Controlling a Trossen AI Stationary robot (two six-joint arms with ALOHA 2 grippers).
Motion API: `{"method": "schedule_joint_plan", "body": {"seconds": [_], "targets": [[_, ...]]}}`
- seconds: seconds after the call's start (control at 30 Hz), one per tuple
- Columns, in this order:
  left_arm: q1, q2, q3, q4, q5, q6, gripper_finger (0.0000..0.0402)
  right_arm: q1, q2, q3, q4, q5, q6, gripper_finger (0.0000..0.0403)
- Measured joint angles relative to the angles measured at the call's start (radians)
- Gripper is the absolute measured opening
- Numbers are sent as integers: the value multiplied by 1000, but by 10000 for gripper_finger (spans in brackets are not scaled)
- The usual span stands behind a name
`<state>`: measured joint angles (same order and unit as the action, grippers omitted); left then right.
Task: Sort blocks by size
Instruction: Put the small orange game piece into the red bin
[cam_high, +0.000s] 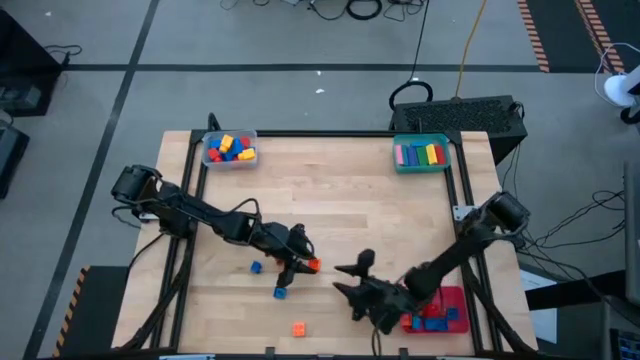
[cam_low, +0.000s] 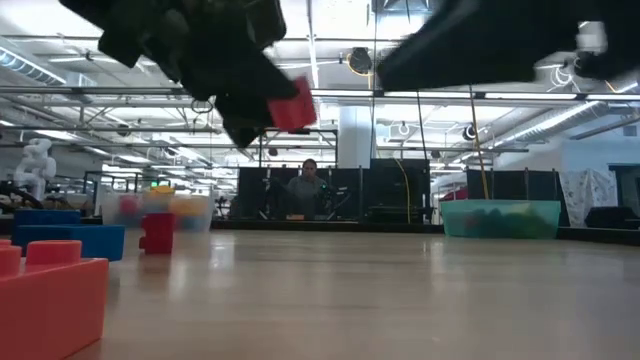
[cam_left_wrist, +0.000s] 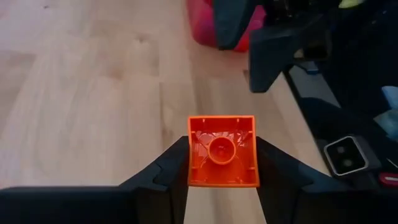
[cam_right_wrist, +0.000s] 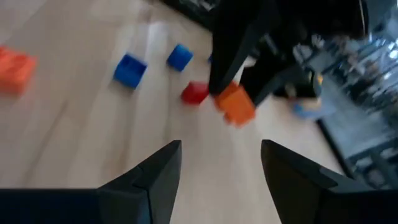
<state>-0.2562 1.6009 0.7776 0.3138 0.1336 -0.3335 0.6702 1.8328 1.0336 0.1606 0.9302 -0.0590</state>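
Observation:
My left gripper (cam_high: 304, 259) is shut on a small orange block (cam_left_wrist: 222, 151) above the middle of the table; the low view shows that block (cam_low: 293, 105) in the air. Just to its right, my right gripper (cam_high: 350, 277) is open, with nothing between its fingers (cam_right_wrist: 221, 168). Loose blocks lie flat on the wood: two blue ones (cam_high: 256, 267) (cam_high: 280, 292), an orange one (cam_high: 298, 328) near the front edge, and a red one (cam_right_wrist: 194, 92). My left gripper pinches the orange block by two opposite side faces (cam_left_wrist: 191, 163) between its two fingers (cam_left_wrist: 166, 173). The block's hollow underside (cam_left_wrist: 221, 149) faces back toward the wrist. The fingers slant down toward the table's right. The block is lifted clear of the table.
A clear tray (cam_high: 230, 160) with mixed blocks stands at the far left, and a teal tray (cam_high: 421, 165) with long bars at the far right. A red tray (cam_high: 452, 297) with blue blocks sits at the near right, under my right arm. A person shows far behind the table (cam_low: 308, 185).

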Motion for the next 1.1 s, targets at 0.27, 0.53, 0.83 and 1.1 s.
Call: {"method": "schedule_joint_plan", "body": {"seconds": [0.27, 0.53, 0.83, 1.1], "targets": [[2, 0, 6, 21, 33, -1, 143, -87, -2, 0, 72, -172, -276, 205], [2, 0, 6, 20, 47, -1, 143, -164, -3, 0, 130, -273, -380, 205], [2, 0, 6, 29, 47, -1, 143, -201, 0, 1, 149, -361, -486, 178], [13, -1, 5, 43, 46, -2, 143, -221, 1, 1, 181, -450, -522, 138]]}}
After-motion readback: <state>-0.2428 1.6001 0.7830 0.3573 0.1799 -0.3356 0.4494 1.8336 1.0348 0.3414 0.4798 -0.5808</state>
